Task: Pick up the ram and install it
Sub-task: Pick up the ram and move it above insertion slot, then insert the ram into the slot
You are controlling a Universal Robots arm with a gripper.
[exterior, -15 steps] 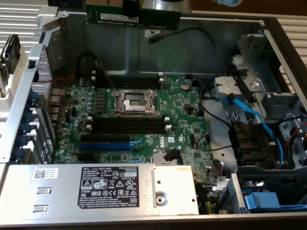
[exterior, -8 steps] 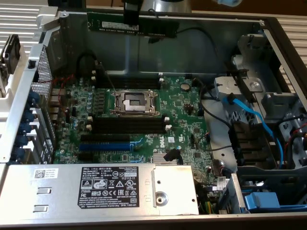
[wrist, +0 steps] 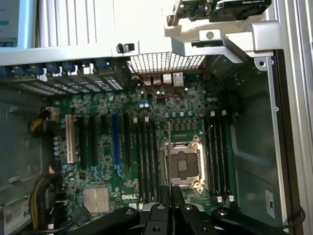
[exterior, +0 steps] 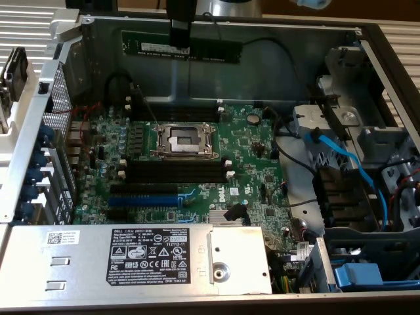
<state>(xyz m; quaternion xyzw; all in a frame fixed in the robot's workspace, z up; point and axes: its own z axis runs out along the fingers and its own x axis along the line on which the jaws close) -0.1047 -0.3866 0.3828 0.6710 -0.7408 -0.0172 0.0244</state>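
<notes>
Beyond the open computer case (exterior: 289, 72), a pale ribbed surface (exterior: 26, 26) shows past the corners at the exterior view's left and right, its grooves running in parallel lines. In the wrist view the same kind of grooved, silvery surface (wrist: 301, 122) lies alongside the case wall. The light is bright and even, glaring white off the ridges and softly off the grey sheet metal.

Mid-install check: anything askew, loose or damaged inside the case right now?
Nothing looks damaged. The ram hangs level in the claw, not yet seated, in front of the case wall. The processor socket sits bare, no cooler on it.
</notes>
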